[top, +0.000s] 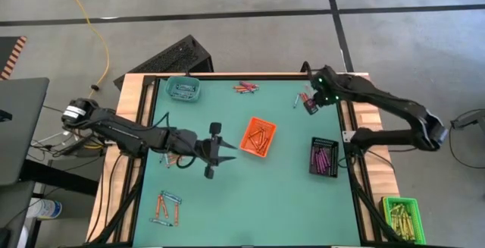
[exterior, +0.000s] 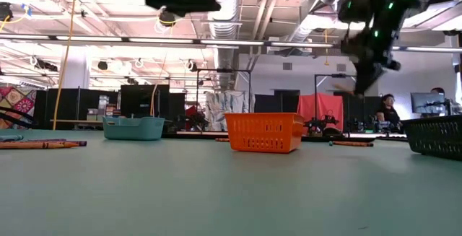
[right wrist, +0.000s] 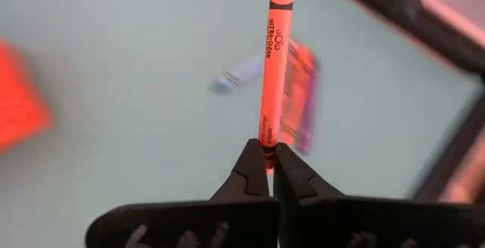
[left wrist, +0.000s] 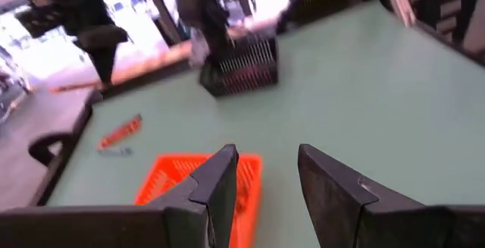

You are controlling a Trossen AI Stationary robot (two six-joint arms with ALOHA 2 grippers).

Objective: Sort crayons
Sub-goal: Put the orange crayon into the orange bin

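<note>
Your right pincer [right wrist: 270, 157] is clamped on an orange crayon [right wrist: 274, 58] sticking out ahead of its tips, above loose crayons [right wrist: 297, 96]. Your left pincer [left wrist: 265, 176] is open, the orange basket [left wrist: 170, 176] just beyond it.

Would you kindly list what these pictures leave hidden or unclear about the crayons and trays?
- Orange tray, low view: its wall hides the contents.
- Black tray, low view: cut off by the picture's edge.
- Left gripper, open: blur obscures the crayons beyond it.
- Orange crayon in the right gripper: its tip is cut off.
</note>
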